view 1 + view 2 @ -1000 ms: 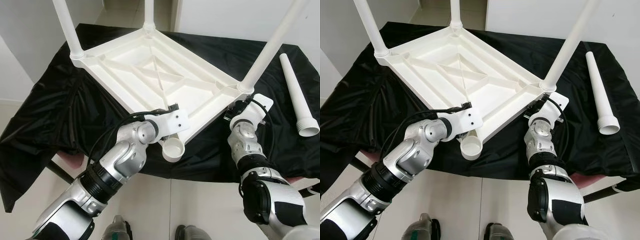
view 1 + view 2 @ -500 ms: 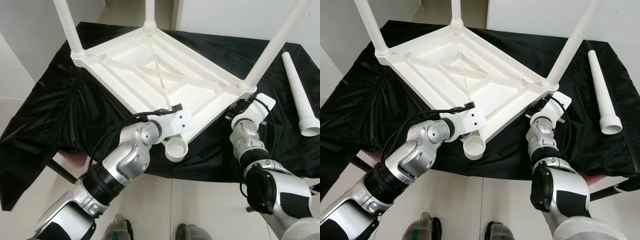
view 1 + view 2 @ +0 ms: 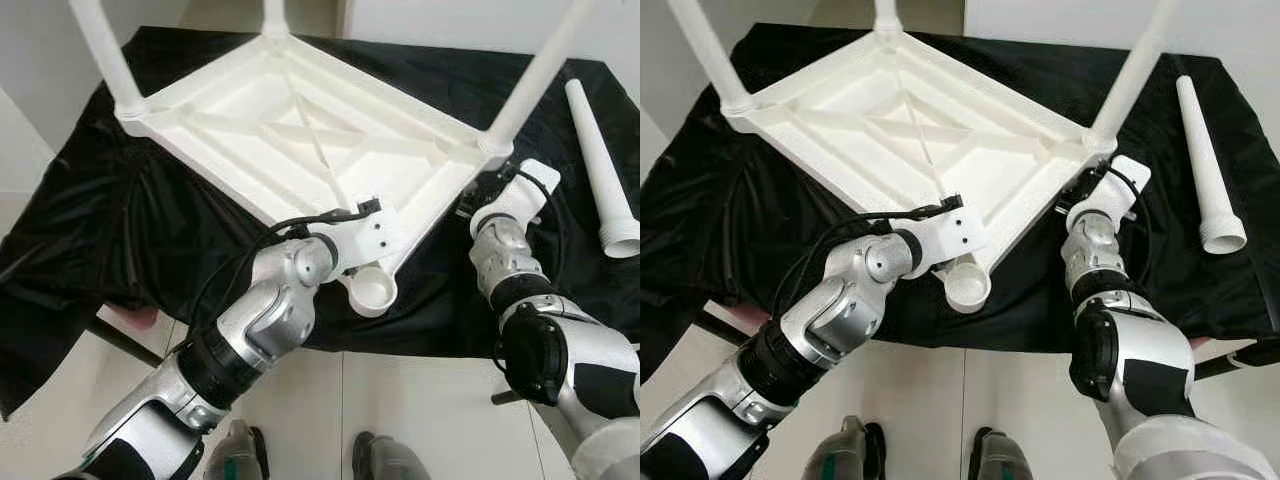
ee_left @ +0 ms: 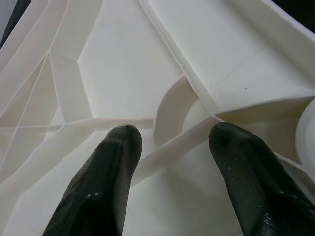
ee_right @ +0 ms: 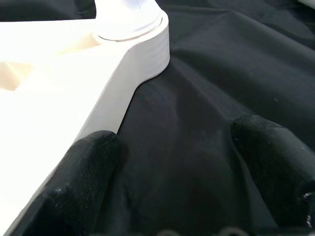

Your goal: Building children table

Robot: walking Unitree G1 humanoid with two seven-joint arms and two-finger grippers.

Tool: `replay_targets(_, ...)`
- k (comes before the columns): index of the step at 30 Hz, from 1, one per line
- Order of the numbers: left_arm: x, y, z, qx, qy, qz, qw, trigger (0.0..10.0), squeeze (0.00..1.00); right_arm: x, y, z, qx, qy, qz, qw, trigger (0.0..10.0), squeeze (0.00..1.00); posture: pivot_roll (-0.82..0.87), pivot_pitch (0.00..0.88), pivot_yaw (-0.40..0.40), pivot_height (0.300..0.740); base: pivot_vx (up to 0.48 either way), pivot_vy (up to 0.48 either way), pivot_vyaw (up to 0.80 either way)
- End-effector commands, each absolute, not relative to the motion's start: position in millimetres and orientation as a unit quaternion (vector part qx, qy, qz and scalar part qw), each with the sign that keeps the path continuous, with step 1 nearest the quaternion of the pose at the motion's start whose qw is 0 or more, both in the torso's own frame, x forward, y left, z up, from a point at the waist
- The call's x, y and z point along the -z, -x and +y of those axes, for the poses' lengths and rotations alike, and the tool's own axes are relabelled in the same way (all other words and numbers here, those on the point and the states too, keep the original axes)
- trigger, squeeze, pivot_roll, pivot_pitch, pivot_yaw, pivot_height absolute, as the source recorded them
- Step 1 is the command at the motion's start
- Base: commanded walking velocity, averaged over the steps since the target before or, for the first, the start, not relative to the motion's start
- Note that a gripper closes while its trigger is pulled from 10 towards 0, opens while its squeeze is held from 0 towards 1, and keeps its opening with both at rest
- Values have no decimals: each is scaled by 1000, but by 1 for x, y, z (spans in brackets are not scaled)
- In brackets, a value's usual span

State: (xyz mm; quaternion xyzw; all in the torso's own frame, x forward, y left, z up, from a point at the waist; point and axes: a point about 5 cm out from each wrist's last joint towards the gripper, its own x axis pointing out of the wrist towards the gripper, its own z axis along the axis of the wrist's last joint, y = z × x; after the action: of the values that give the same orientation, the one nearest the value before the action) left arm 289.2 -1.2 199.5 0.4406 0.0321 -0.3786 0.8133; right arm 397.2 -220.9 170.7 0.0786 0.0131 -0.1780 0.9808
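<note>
Black cloth (image 3: 110,210) drapes the whole worktop, and on it we've got the white table (image 3: 300,130) lying upside down, ribs up, turned cornerwise to us. Three legs (image 3: 100,50) stand up from its far, left and right corners; the near corner lies just inside the worktop's near edge, its round socket (image 3: 373,292) open. A fourth leg (image 3: 600,150) lies loose on the cloth near the right edge, well apart from the table, wide end toward us. Our left gripper (image 4: 172,147) sits over the near corner, fingers (image 4: 106,177) apart, straddling a rib beside the socket. Our right gripper (image 5: 172,177) is down at the right corner, jaws spread, one finger (image 5: 83,172) against the table's edge, the other over bare cloth, just short of the leg collar. Pale tile floor (image 3: 420,420) shows below the worktop.
</note>
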Motion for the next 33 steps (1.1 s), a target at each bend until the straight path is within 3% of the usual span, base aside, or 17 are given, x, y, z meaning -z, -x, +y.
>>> replay_targets(1, -193, -271, -24, 452, -431, 36, 780, 10000, 0, -170, -405, -178, 72, -64, 26, 995, 10000, 0, 119, 208, 28, 740, 0, 0, 0)
replay_targets(12, -197, -266, -34, 460, -414, 34, 785, 10000, 0, -185, -412, -151, -11, -26, 14, 999, 10000, 0, 121, 218, 29, 740, 0, 0, 0)
replay_targets(21, -199, -266, -36, 458, -411, 33, 787, 10000, 0, -191, -414, -144, -19, -23, 11, 1000, 10000, 0, 128, 212, 34, 740, 0, 0, 0)
replay_targets(28, -198, -271, -34, 440, -417, 28, 795, 10000, 0, -195, -415, -150, 18, -4, 4, 1000, 10000, 0, 128, 208, 34, 740, 0, 0, 0)
replay_targets(33, -206, -295, -14, 377, -442, 25, 814, 10000, 0, -196, -412, -177, 118, -2, -5, 993, 10000, 0, 129, 203, 36, 740, 0, 0, 0)
